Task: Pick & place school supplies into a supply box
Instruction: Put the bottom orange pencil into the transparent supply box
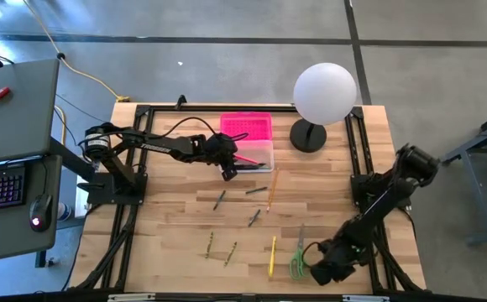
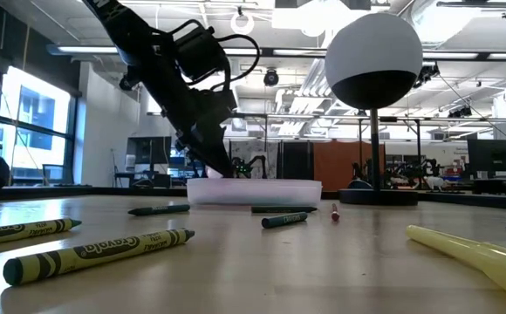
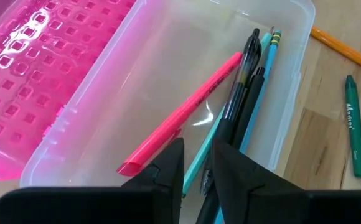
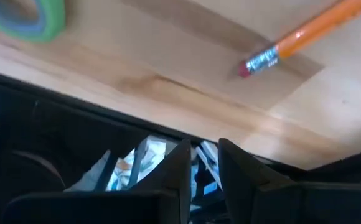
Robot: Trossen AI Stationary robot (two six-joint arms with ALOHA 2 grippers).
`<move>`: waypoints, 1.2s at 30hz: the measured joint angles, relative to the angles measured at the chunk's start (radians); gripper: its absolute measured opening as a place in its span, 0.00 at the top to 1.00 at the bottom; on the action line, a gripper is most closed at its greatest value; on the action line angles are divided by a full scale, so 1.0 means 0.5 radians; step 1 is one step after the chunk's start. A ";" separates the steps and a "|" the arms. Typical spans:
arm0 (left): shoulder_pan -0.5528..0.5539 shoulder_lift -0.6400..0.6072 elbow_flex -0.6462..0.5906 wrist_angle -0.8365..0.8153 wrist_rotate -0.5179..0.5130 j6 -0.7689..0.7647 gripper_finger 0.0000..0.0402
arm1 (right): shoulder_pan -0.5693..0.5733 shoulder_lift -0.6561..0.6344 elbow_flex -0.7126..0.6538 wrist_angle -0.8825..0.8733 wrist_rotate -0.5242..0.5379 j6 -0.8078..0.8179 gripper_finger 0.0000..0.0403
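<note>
The supply box (image 1: 257, 158) is clear plastic, and its pink lid (image 1: 246, 127) lies open toward the far edge. In the box lie a pink pen (image 3: 187, 106), a black pen (image 3: 243, 81) and two blue-green pencils (image 3: 264, 81). My left gripper (image 3: 198, 177) reaches down into the box's left end (image 2: 235, 174), part open over the black pen. My right gripper (image 4: 204, 162) is slightly open and holds nothing. It hangs over the table's near edge beside the green-handled scissors (image 1: 298, 254). Loose crayons (image 1: 219, 199), an orange pencil (image 1: 271, 191) and a yellow pen (image 1: 272, 256) lie flat on the wood. My left gripper holds nothing, its two fingers over the black pen's near end (image 3: 225, 134), slanting down from the table's left side. The pen lies along the box, its far tip (image 3: 253, 37) low inside near the box's end wall.
A white globe lamp (image 1: 323, 94) stands on a dark base (image 1: 308, 136) just right of the box. Olive crayons (image 2: 96, 253) and a yellow pen (image 2: 471, 249) lie near the near edge. A green crayon (image 3: 353, 124) lies outside the box's wall. A desk with keyboard (image 1: 0, 184) stands left.
</note>
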 joint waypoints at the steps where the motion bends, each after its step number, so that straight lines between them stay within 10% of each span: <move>1: 0.000 0.000 0.000 0.000 0.000 0.000 0.72 | -0.001 0.006 0.000 -0.008 0.004 -0.001 0.85; 36: 0.000 0.000 0.000 0.001 0.002 0.001 0.72 | -0.083 0.000 -0.001 -1.184 0.556 -0.333 0.85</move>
